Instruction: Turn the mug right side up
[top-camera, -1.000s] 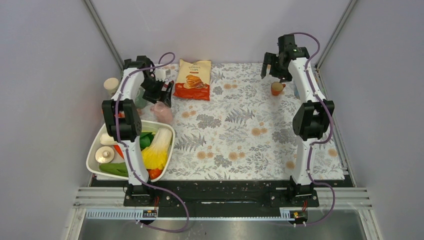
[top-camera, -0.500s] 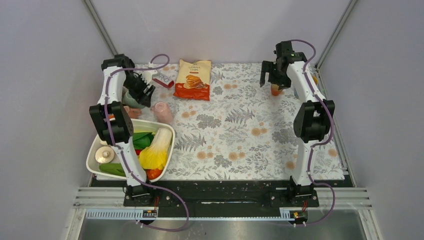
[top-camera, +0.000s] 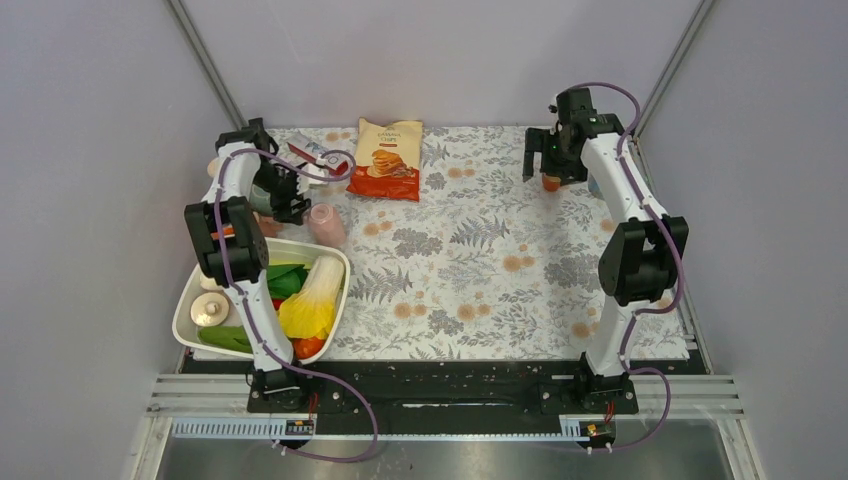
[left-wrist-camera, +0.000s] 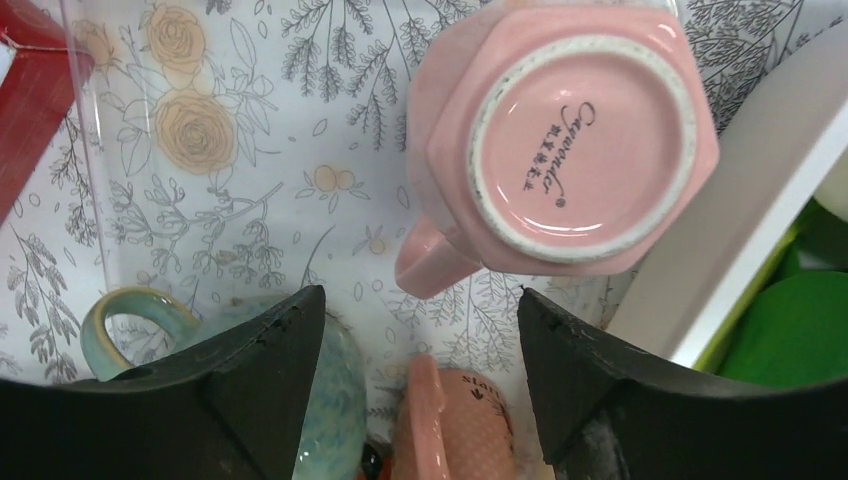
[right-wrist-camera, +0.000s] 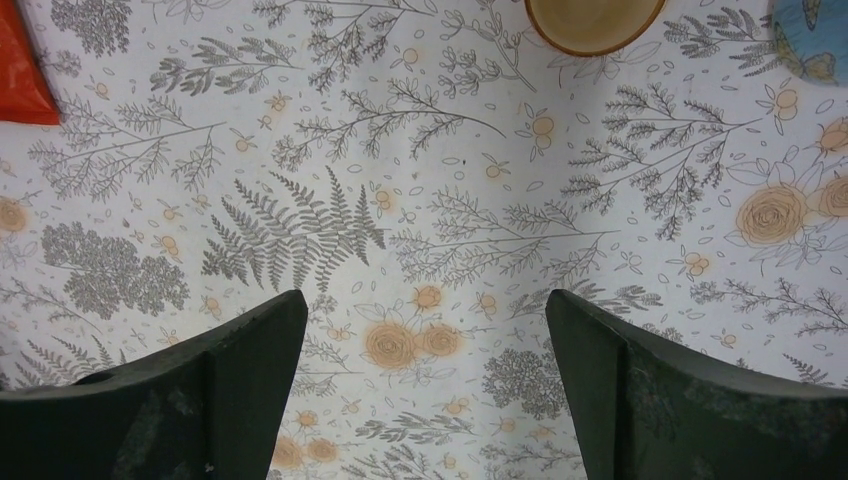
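The pink mug (top-camera: 323, 222) stands upside down on the floral cloth beside the white tub, its stamped base (left-wrist-camera: 582, 140) facing up and its handle (left-wrist-camera: 432, 270) pointing toward my left gripper. My left gripper (left-wrist-camera: 420, 300) hovers just short of it, open, with the handle near the gap and neither finger touching it. From above, the left gripper (top-camera: 280, 196) sits just left of the mug. My right gripper (right-wrist-camera: 425, 295) is open over bare cloth at the back right (top-camera: 548, 165).
A teal mug (left-wrist-camera: 130, 320) lies under the left finger, and a pink dotted object (left-wrist-camera: 455, 425) sits low between the fingers. The white tub (top-camera: 340, 262) holds vegetables. Also here are a chips bag (top-camera: 385, 160), a clear packet (top-camera: 315, 160) and an orange cup (right-wrist-camera: 595, 20).
The left arm swung from beside the chips bag to the left and nearer, ending beside the pink mug, and its jaws narrowed somewhat. The right arm shifted slightly at the back right.
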